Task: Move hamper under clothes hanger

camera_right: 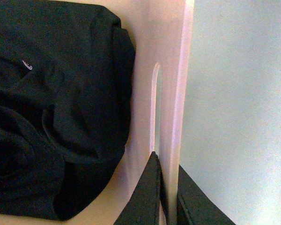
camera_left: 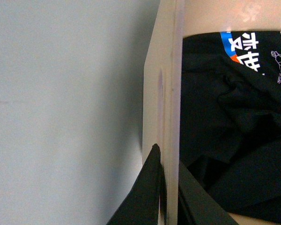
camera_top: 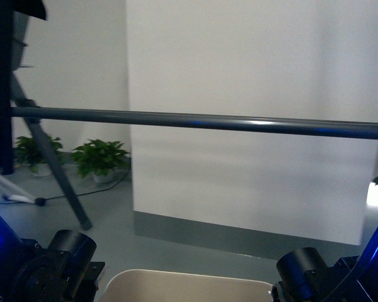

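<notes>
on hamper (camera_top: 176,272) walls, left gripper (camera_left: 167,159) clamped, right gripper (camera_right: 167,161) clamped

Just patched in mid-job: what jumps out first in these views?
The clothes hanger shows as a dark grey rail across the whole front view, with the hamper rim at the bottom edge, between the arms. In the wrist views, the left gripper and right gripper each pinch a hamper wall, and black clothes fill the tub.

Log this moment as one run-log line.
left gripper: shut on hamper wall | right gripper: shut on opposite wall | hamper: holds black clothes | clothes hanger: rail crosses ahead of hamper
</notes>
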{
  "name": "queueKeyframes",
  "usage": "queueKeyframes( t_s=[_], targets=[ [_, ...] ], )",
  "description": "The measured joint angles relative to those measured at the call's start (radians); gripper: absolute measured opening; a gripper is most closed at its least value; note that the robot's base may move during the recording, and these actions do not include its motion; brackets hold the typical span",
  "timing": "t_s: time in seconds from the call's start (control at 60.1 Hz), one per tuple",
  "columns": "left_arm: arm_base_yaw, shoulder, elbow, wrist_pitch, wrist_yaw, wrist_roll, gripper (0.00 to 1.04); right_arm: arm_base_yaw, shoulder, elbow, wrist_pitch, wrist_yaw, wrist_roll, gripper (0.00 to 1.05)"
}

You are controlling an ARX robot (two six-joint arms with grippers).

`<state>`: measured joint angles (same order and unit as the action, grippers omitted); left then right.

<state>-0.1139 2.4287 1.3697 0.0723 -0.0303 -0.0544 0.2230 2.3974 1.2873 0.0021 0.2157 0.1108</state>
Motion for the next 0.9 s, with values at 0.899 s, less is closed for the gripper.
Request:
queueKeyframes(
  t_s=[0.899],
  targets=[
    [0.010, -0.001, 0.001, 0.000, -0.011, 0.000, 0.04, 0.013, 0.000, -0.003, -0.002, -0.011, 0.000, 0.03]
  ],
)
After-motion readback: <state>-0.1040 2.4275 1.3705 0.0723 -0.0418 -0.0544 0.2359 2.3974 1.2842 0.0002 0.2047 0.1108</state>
